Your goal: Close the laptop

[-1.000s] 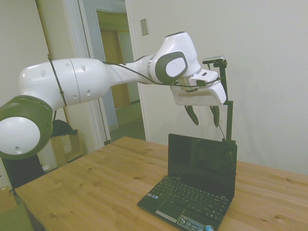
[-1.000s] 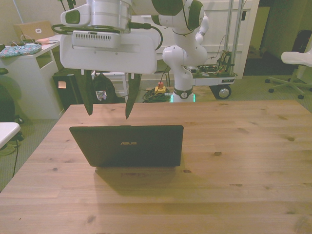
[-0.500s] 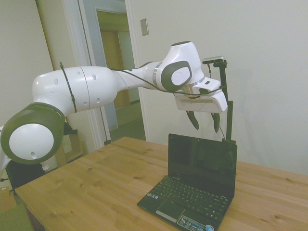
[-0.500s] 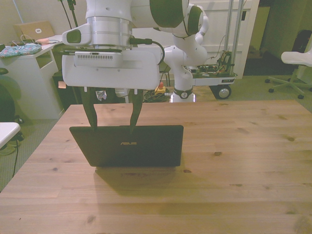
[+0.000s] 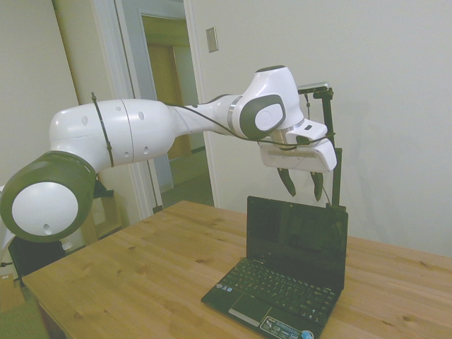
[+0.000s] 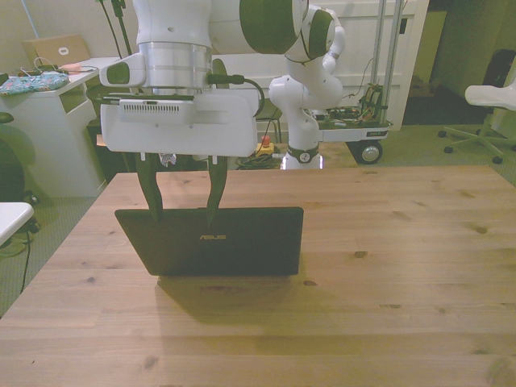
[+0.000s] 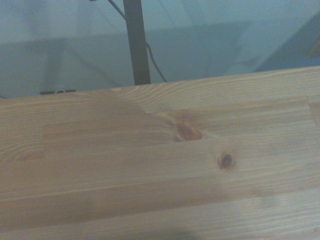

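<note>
Now laptop (image 6: 211, 240) open, lid upright, hinge crosswise, lid-back facing front camera; jaws (image 6: 182, 211) spread, empty.

Pale wall (image 5: 395, 106) with a small plate (image 5: 212, 39), open doorway (image 5: 166, 92), white desk (image 6: 56, 121), office chair (image 6: 492, 97), wooden table (image 6: 387, 266) seen under warm light.

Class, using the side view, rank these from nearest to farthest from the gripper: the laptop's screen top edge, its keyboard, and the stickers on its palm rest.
Measured from the gripper:
1. Screen top edge, just below the fingertips.
2. Keyboard, lower, on the laptop base.
3. Stickers, lowest, at the palm rest's front edge near the picture's bottom.
</note>
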`<state>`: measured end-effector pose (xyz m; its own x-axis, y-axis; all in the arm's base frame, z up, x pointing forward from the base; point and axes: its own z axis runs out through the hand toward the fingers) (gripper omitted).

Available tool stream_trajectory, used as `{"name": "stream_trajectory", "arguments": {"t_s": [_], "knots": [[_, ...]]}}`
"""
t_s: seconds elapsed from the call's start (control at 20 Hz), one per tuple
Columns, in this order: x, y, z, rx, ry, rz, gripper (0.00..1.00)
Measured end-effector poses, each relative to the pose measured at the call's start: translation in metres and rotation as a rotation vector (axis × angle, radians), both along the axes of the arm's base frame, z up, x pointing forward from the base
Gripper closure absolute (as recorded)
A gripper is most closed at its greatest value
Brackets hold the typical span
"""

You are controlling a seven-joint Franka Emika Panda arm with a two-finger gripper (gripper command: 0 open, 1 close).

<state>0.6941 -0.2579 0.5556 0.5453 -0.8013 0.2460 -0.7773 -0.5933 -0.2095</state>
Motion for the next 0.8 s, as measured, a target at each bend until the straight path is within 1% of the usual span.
{"name": "stream_trajectory", "arguments": {"t_s": [0.2,0.8], "knots": [[0.001,0.000,-0.003,-0.002,-0.004,0.002,1.00],[0.003,0.009,-0.028,0.018,0.016,0.014,1.00]]}}
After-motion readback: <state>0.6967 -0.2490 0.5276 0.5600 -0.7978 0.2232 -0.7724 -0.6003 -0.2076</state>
